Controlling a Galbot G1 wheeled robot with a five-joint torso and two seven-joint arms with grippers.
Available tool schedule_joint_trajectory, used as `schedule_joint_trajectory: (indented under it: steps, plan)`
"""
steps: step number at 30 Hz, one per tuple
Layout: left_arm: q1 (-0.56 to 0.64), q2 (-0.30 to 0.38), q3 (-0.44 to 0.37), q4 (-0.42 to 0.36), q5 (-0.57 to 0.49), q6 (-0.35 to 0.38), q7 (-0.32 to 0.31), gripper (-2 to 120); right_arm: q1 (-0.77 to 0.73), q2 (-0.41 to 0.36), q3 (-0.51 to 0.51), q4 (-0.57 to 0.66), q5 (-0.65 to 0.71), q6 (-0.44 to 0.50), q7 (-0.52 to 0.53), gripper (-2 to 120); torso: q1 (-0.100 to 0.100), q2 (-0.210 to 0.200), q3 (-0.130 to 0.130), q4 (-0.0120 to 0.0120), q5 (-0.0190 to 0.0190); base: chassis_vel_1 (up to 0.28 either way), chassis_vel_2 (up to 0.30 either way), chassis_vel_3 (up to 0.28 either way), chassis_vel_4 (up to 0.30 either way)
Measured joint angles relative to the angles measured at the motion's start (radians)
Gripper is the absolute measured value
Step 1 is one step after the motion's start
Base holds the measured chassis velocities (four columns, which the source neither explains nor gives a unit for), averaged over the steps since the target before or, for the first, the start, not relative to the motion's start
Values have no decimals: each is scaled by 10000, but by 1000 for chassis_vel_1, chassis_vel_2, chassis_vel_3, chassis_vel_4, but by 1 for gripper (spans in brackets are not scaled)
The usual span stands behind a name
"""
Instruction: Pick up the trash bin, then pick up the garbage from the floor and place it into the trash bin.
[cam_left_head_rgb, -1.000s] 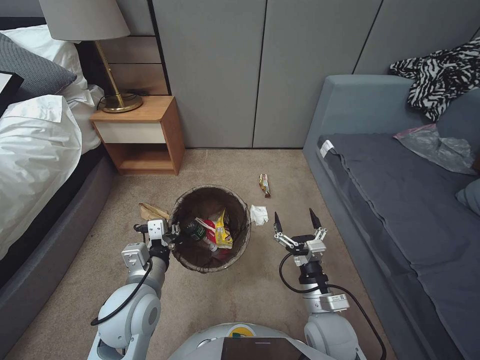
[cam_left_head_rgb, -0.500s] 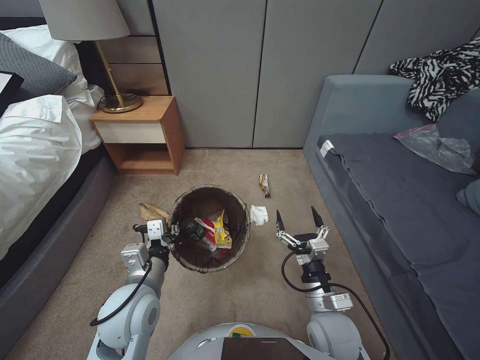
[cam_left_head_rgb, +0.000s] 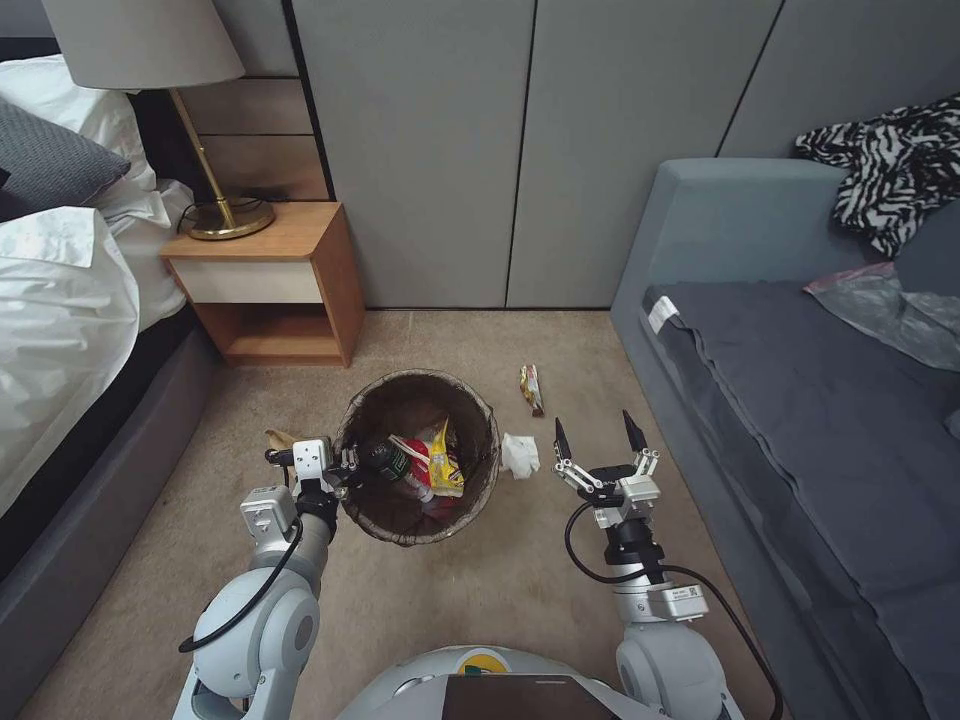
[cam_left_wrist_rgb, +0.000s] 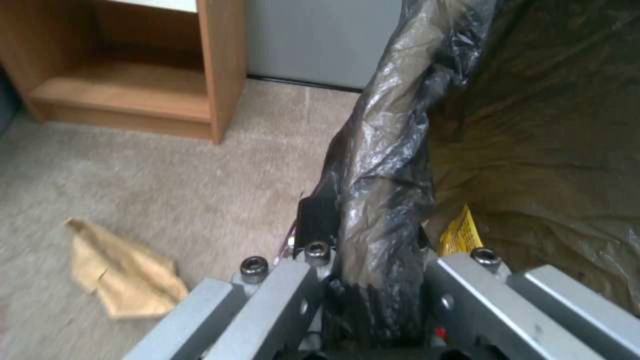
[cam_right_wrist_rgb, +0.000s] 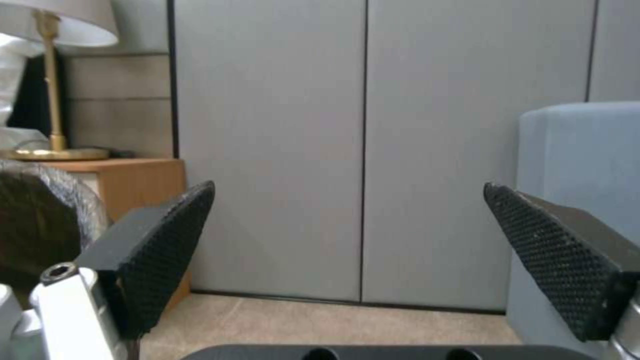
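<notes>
Here, the small round trash bin (cam_left_head_rgb: 418, 458) with its dark brown-black bag liner is carried just ahead of the robot's base, gripped at its nine o'clock rim by the left gripper (cam_left_head_rgb: 345, 468), whose jaws are clamped shut over the crinkled, glossy film folded across the rim (cam_left_wrist_rgb: 380, 200). The bin is judged light but wide, so the rim is the only sensible hold; the slick liner could slip. Inside, a green-labelled clear bottle (cam_left_head_rgb: 390, 462) and red and yellow snack wrappers (cam_left_head_rgb: 440, 462) are seen. At the bin's three o'clock a crumpled white tissue (cam_left_head_rgb: 519, 455) lies on the beige carpet, judged soft and best pinched at its bulk. At two o'clock lies a thin foil wrapper (cam_left_head_rgb: 531, 388), flat and slippery; at nine o'clock, a limp brown paper scrap (cam_left_wrist_rgb: 123, 272). The right gripper (cam_left_head_rgb: 595, 443) hovers wide open just beside the tissue.
</notes>
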Motion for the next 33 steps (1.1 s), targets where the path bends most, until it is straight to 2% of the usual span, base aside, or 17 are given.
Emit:
schedule_joint_trajectory:
  steps: [10,17,21,24,27,28,30,31,33]
  plan:
    - [-21,-21,21,0,4,-6,-5,2,37,4,5,-109,6,86,-62,97,0,0,1,-3,-4,-288,290,277,-281]
    - [-23,-32,5,4,4,-13,-7,2,186,28,24,-355,-182,599,-161,99,1,-1,2,-2,-3,-297,274,284,-292]
    - [-27,-39,3,3,8,-13,-10,2,313,9,27,-478,-464,944,-229,100,2,-1,3,0,-1,-45,70,41,-60]
    - [-24,-52,4,-3,10,-12,-9,2,304,-45,17,-471,-615,651,-112,100,0,0,-2,-3,0,42,-56,-54,32]
    - [-27,-61,-36,-24,31,-12,-10,2,9,-268,-107,-214,-500,-999,72,100,-1,0,-2,-2,-1,46,-66,-47,59]
    - [-27,-61,-36,-24,31,-12,-10,2,9,-268,-107,-214,-500,-999,72,100,-1,0,-2,-2,-1,27,-59,-45,39]
    - [-22,-59,-36,-25,34,-13,-9,2,-180,-408,-227,-35,-110,-2069,90,100,0,0,-2,-2,-1,0,0,0,0]
    - [-22,-59,-36,-25,34,-13,-9,2,-180,-408,-227,-35,-110,-2069,90,100,0,0,-2,-2,-1,0,0,0,0]
    - [-21,-59,-36,-25,37,-14,-9,2,-361,-511,-324,71,111,-3191,120,100,0,0,-1,-2,-1,0,0,0,0]
